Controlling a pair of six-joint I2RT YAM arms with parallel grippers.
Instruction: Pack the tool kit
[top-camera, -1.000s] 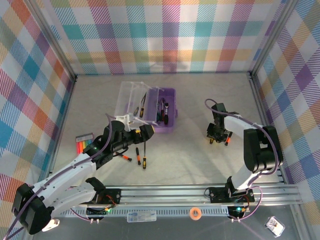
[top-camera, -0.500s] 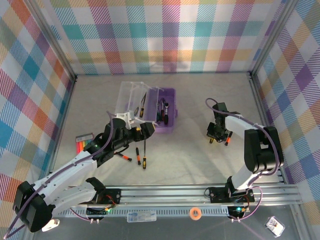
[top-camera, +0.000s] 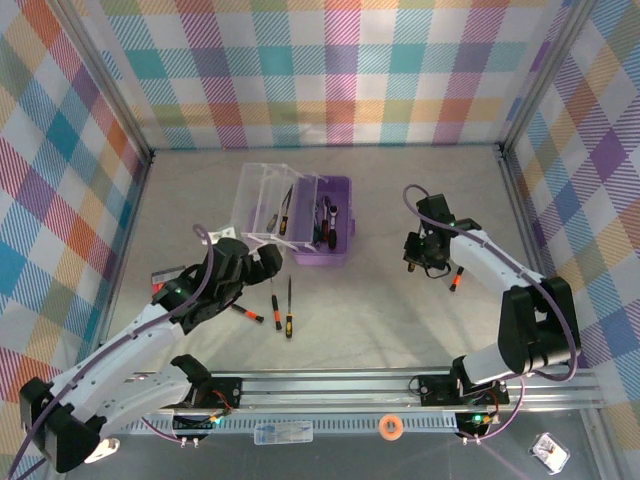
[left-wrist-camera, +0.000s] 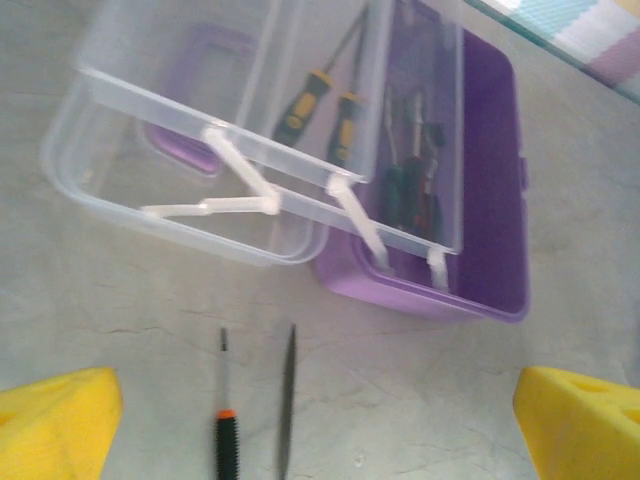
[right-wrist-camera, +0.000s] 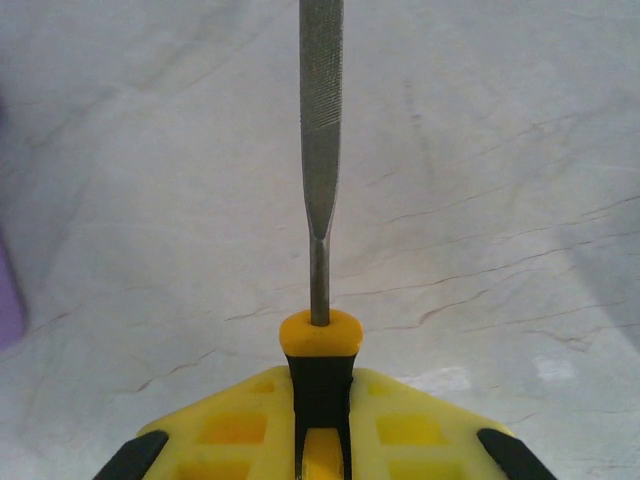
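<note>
Right pincer (right-wrist-camera: 320, 440) clamps the file (right-wrist-camera: 321, 120) by its handle; left pincer (left-wrist-camera: 320, 420) gapes wide, empty, near the purple case (left-wrist-camera: 490, 200).

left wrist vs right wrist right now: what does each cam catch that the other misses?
Left wrist: the purple case open, clear lid flipped back, tools inside; a black-handled screwdriver loose on the tabletop; left jaws spread wide. Right wrist: a file with yellow-and-black handle, pinched in the shut right jaws. Both: grey marbled tabletop; the purple sliver at right wrist's left edge may be the case.
</note>
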